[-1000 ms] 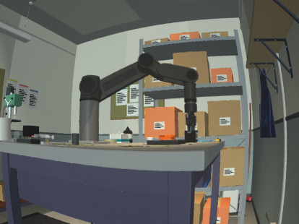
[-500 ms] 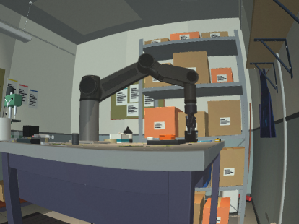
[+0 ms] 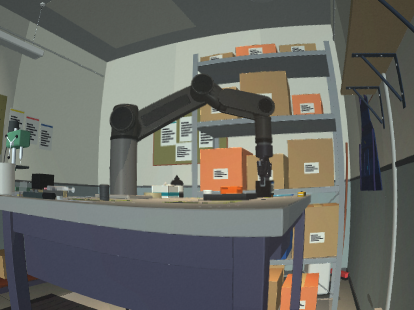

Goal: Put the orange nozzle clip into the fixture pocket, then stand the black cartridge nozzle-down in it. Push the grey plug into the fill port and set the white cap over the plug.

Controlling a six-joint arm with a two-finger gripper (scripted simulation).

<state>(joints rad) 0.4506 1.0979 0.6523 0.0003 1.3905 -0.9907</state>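
Observation:
At the right end of the bench a dark flat tray (image 3: 231,196) lies near the edge. The orange nozzle clip (image 3: 231,190) sits on it. Just right of the clip stands the black cartridge (image 3: 264,188). My gripper (image 3: 264,181) reaches straight down onto the cartridge and is closing around it; whether the fingers have gripped it is not visible from here. A dark cone-topped object shows at a pale box (image 3: 168,190) near the bench middle. A small grey cylinder (image 3: 104,192) stands left of the arm base. The white cap is just left of the clip.
The bench's right edge (image 3: 300,200) is close to my gripper. A shelf rack of cardboard and orange boxes (image 3: 280,130) stands behind. At the left end are a white cup (image 3: 7,178), a black block (image 3: 42,180) and a syringe-like tool (image 3: 60,189).

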